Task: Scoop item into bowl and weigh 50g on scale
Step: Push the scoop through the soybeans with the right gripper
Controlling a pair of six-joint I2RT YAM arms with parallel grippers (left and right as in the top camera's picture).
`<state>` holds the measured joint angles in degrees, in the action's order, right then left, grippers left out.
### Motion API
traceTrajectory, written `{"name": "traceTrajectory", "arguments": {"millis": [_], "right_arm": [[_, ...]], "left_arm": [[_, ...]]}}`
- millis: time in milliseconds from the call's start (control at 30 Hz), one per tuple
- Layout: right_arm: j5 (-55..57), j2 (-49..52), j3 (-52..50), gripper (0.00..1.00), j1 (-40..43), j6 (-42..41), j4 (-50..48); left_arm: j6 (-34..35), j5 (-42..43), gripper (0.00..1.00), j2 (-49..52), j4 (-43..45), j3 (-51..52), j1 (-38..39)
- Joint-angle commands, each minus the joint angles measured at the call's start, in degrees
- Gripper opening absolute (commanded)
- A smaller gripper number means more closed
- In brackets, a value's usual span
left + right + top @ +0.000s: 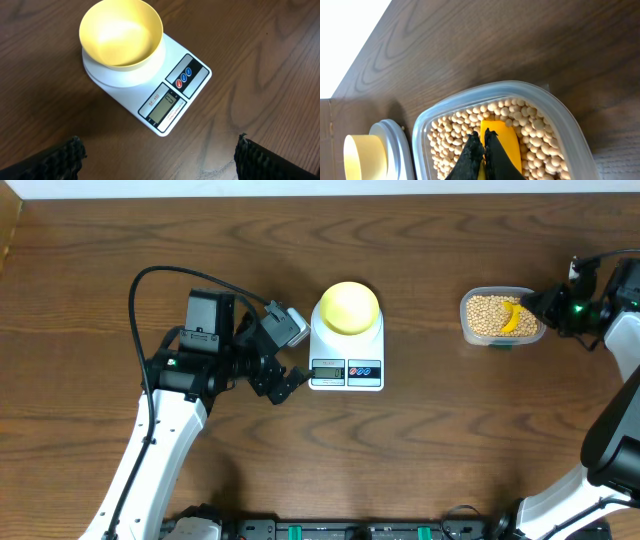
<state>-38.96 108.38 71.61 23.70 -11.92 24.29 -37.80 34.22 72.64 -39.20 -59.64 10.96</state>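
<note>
The pale-yellow bowl (348, 307) (121, 32) stands empty on the round platform of the white scale (346, 372) (172, 102). My left gripper (298, 358) (159, 141) hovers open just left of the scale's display, with bare table between its fingers. At the right, tan beans (484, 315) (450, 142) fill a clear plastic tub (467, 330) (567, 127). A yellow scoop (512, 319) (506, 145) lies in the beans. My right gripper (536, 307) (484, 134) is shut on the scoop's handle above the tub. The bowl (364, 157) and the scale (395, 150) also show at the right wrist view's lower left.
The table's far edge (320, 194) meets a white surface behind the scale and the tub. Bare dark wood (430, 440) lies between the scale and the tub and in front of both. A black cable (180, 272) loops over my left arm.
</note>
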Motion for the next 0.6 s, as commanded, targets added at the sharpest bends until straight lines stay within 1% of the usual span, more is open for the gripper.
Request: {"name": "traceTrajectory", "arguments": {"millis": [0, 200, 567], "right_arm": [[2.05, 1.88, -0.61, 0.01, -1.01, -1.6, -0.31], [2.82, 2.34, -0.61, 0.01, -1.38, -3.23, -0.98], [3.72, 2.6, -0.61, 0.01, -2.84, -3.28, -0.98]], "left_arm": [[-0.98, 0.92, 0.98, 0.35, -0.22, 0.46, -0.24], [-0.98, 0.92, 0.98, 0.35, -0.22, 0.44, -0.24], [-0.96, 0.92, 0.98, 0.35, -0.22, 0.44, -0.24]]}}
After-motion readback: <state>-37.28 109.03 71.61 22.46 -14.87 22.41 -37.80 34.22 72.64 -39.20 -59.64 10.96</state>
